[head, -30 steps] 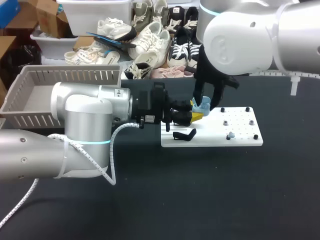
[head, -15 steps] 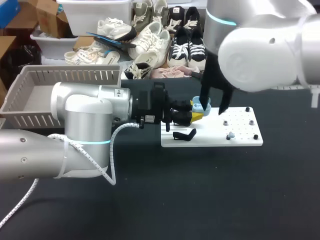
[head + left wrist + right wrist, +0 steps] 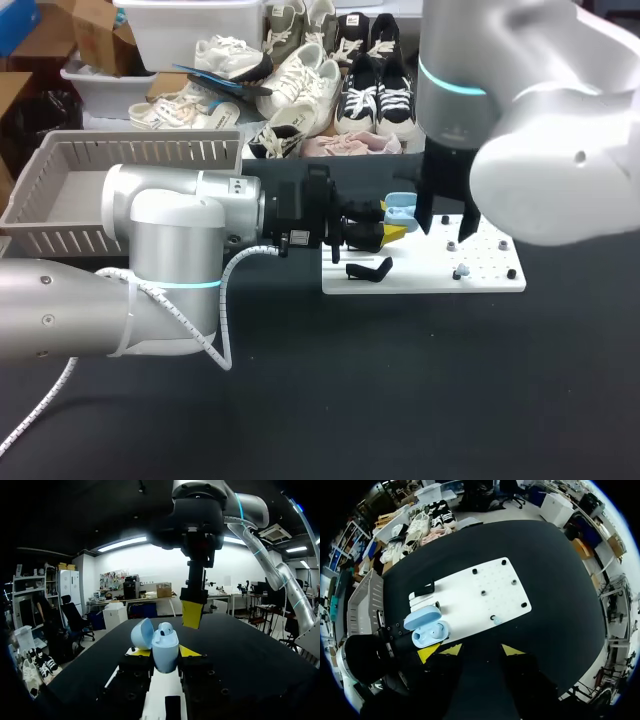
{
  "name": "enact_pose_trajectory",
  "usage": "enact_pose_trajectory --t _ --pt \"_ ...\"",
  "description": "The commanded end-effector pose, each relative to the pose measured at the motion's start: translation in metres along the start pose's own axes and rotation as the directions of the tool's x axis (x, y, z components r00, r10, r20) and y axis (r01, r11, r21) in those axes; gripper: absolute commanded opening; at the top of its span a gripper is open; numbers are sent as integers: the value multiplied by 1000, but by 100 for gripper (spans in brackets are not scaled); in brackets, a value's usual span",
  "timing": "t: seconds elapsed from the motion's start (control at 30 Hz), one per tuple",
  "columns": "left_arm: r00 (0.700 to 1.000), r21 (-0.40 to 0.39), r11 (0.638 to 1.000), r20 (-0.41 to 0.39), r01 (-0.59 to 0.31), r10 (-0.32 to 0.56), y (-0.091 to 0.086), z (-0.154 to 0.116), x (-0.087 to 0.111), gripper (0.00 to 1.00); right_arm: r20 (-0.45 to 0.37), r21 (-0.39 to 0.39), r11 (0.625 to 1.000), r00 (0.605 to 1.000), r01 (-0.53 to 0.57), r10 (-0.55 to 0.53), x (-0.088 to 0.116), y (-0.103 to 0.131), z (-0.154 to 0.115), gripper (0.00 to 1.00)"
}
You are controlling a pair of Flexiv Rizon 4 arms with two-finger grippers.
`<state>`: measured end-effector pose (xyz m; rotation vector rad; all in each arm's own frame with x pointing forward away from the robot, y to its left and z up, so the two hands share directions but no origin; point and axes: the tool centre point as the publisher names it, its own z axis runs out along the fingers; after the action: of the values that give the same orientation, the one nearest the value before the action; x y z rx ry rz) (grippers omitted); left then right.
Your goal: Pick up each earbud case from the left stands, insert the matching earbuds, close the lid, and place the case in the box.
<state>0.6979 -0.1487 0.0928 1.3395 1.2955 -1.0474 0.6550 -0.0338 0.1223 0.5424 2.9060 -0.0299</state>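
Holding the open case while another earbud waits on the board

Left gripper (image 3: 165, 652) is clamped on the pale-blue earbud case (image 3: 162, 642), lid up, over an edge of the white board (image 3: 470, 595); one earbud seems seated inside. Right gripper (image 3: 481, 651) hangs above and just beside the case, fingers spread and empty. A loose earbud (image 3: 496, 621) lies on the board. Likely risks are the right fingers clipping the raised lid, the tiny earbud slipping out of a pinch, or a misaligned insertion twisting the case in its grip.
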Motion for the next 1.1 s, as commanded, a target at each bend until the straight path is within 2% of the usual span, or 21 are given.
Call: enact_pose_trajectory --t 0.03,0.33,0.47,0.57,0.87,1.1 --pt "1000 -2 1000 3 -1 1 0 0 1 0 70 -2 1000 998 -3 3 3 -5 16 44" --pt "1000 -2 1000 3 -1 1 0 0 1 0 72 -55 998 997 2 2 2 -15 45 44" --pt "1000 -2 1000 3 -1 1 0 0 1 0 57 -56 998 998 0 3 1 -22 56 44" --pt "1000 -2 1000 3 -1 1 0 0 1 0 41 -88 996 999 -7 10 -2 -30 65 44" --pt "1000 -2 1000 3 -1 1 0 0 1 0 45 -157 987 999 -24 31 -6 -42 76 46" --pt "1000 -2 1000 3 -1 1 0 0 1 0 52 -203 979 998 -20 32 -7 -41 80 47"
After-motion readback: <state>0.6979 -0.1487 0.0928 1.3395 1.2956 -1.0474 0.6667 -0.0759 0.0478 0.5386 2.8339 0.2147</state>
